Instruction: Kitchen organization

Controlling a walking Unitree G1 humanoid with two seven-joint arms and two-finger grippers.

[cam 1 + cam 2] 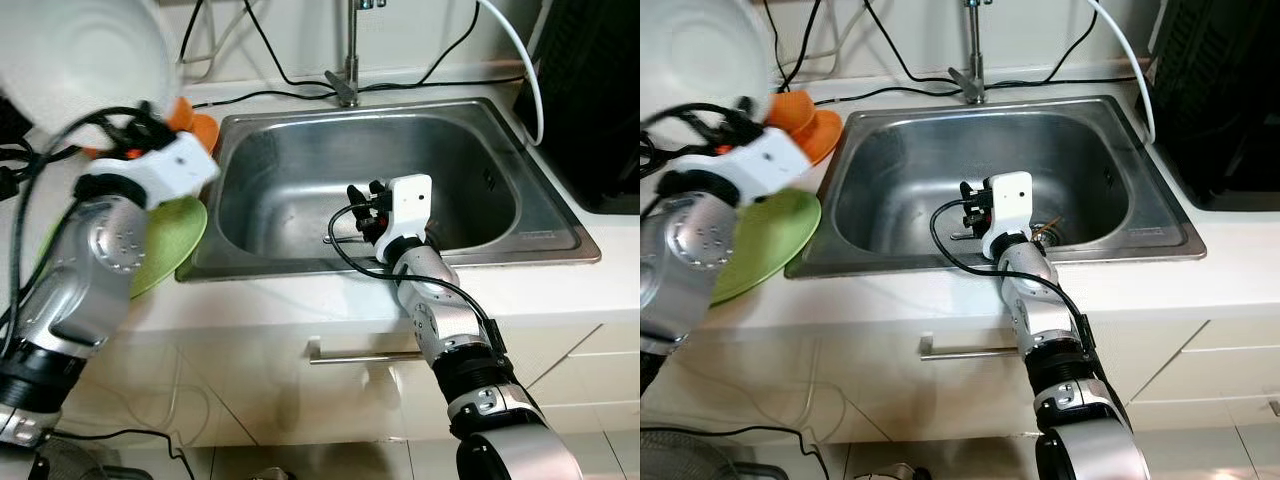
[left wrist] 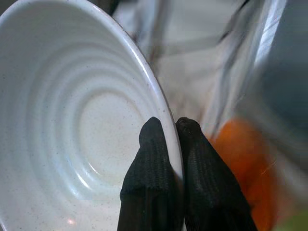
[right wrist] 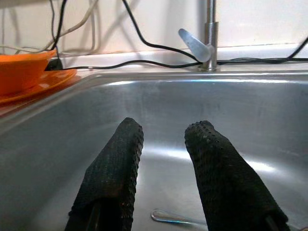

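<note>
Steel sink (image 1: 300, 200) is looking brushed and shiny, white bowl (image 2: 72, 120) is gleaming glazed and ridged, tool fingers (image 3: 216, 183) showing knobbly matt rubber.

Arm pose: left raised and clamped, right low and parted.

Left arm bent, silver elbow low at the left, forearm angled up; left gripper (image 2: 168, 132) lifted high, its two black fingers (image 2: 149, 163) pressed together on the rim of a white bowl (image 2: 72, 120), one inside and one outside. Right arm reaches forward from below, wrist over the near edge of the sink (image 1: 560, 250); right gripper (image 3: 163, 139) held level inside the basin, fingers (image 3: 115, 163) spread apart, gripping nothing.
</note>
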